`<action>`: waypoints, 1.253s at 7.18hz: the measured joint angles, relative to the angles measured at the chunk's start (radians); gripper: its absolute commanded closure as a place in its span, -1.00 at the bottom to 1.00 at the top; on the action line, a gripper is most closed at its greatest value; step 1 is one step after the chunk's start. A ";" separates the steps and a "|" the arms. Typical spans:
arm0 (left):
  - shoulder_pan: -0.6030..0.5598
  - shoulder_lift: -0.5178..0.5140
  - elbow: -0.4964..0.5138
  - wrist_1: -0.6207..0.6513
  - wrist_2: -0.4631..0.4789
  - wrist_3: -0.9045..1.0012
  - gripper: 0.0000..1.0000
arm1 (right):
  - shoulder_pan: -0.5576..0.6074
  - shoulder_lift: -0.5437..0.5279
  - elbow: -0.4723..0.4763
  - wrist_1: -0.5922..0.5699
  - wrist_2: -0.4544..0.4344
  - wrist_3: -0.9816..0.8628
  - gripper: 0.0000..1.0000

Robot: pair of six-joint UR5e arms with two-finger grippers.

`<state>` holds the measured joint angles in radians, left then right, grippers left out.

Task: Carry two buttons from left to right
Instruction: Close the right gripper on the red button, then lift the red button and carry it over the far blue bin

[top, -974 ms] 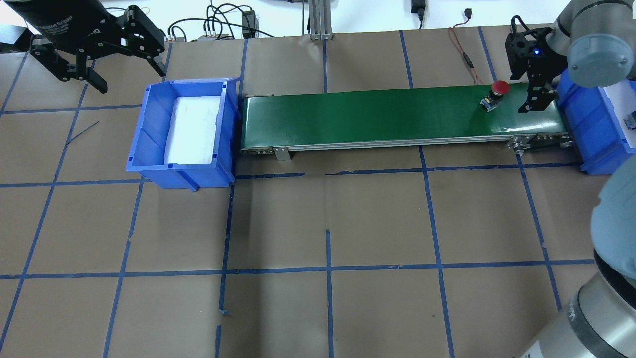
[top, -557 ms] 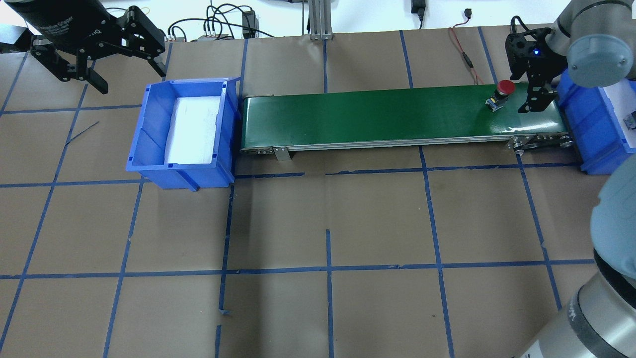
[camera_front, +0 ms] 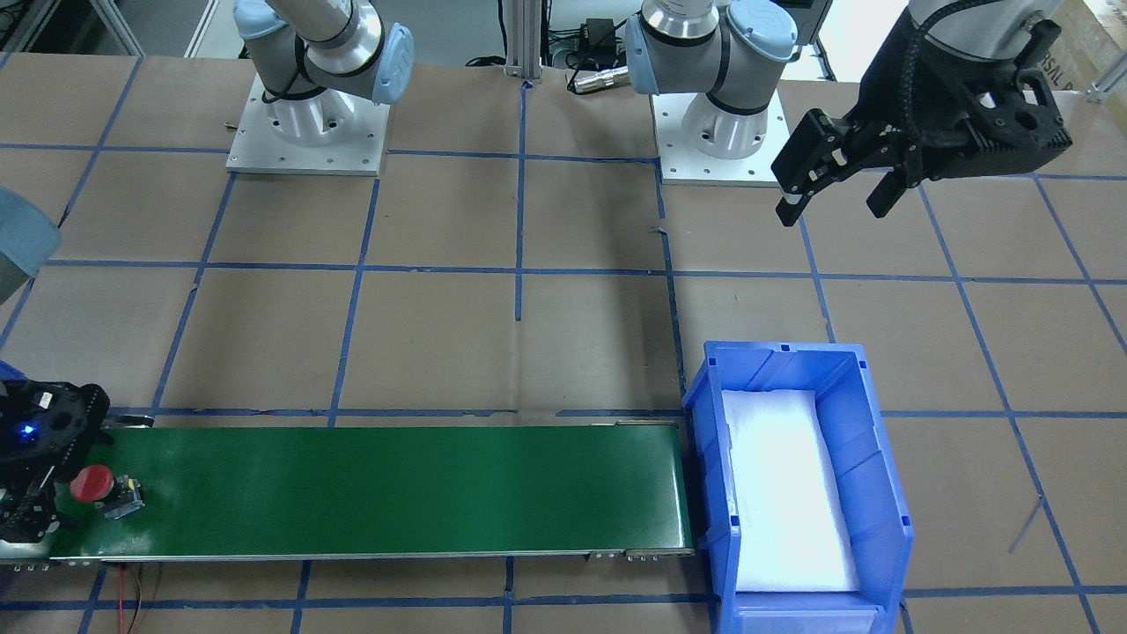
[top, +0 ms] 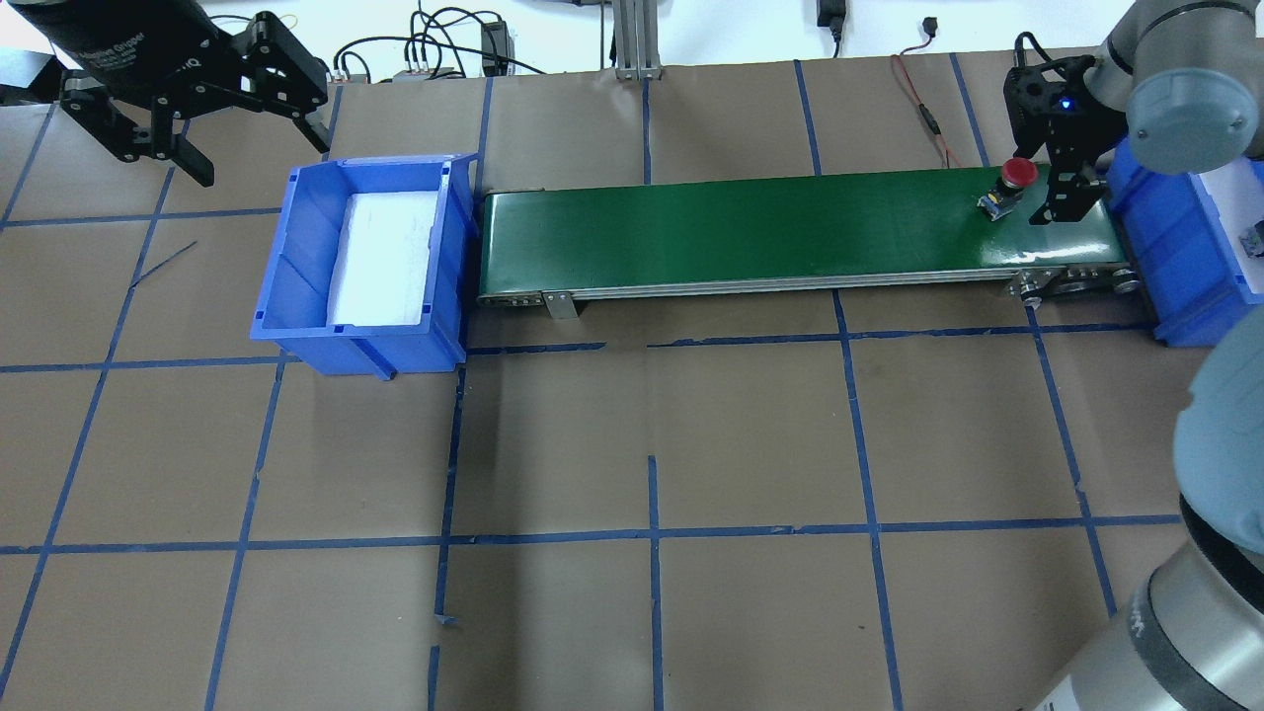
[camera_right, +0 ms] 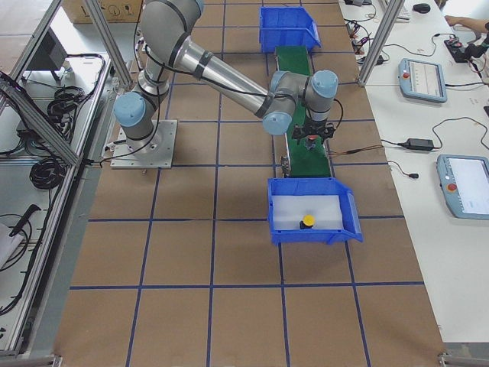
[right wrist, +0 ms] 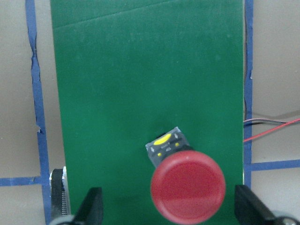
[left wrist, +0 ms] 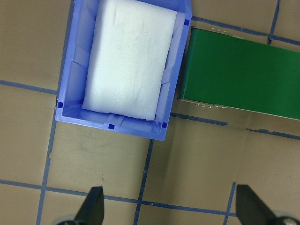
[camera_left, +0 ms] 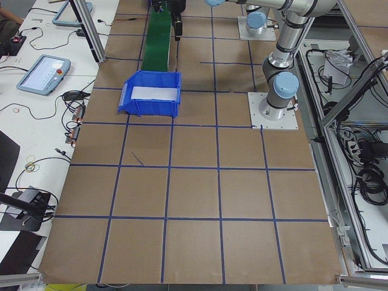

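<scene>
red button [right wrist: 187, 190] at lower centre of right wrist view, body pointing up-left — flanked by spread, empty right fingers [right wrist: 92, 206].

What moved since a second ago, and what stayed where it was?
The red button rode the green belt a little further toward the robot's right end, up to the open right hand, which waits around it without closing. Nothing was grabbed or let go. Both hands stayed put, the left hand open near the blue bin.
</scene>
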<state>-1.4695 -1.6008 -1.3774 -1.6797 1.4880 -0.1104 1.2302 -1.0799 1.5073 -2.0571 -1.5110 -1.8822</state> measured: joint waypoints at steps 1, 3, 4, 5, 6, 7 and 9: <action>0.000 0.000 0.000 0.000 0.000 0.000 -1.00 | 0.000 0.000 0.000 0.000 0.000 0.000 -0.81; 0.001 0.000 0.000 0.000 0.000 0.000 -1.00 | 0.000 0.000 -0.001 0.000 0.000 -0.001 -0.26; 0.001 0.000 0.000 0.000 0.000 0.000 -1.00 | 0.000 0.000 -0.001 0.000 -0.001 -0.001 0.20; 0.001 0.000 0.000 0.000 0.000 0.000 -1.00 | 0.000 0.000 -0.002 -0.001 -0.004 -0.002 0.69; 0.001 0.000 0.000 0.000 0.000 0.000 -1.00 | -0.001 0.000 -0.003 -0.002 -0.010 -0.003 0.84; 0.002 0.000 0.000 0.000 0.000 0.000 -1.00 | -0.002 0.001 -0.005 -0.006 -0.036 -0.006 0.86; 0.002 0.000 0.000 0.000 0.000 0.000 -1.00 | -0.003 -0.002 -0.010 -0.020 -0.085 -0.009 0.86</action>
<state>-1.4680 -1.6012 -1.3775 -1.6797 1.4880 -0.1104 1.2273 -1.0822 1.4971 -2.0767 -1.5956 -1.8912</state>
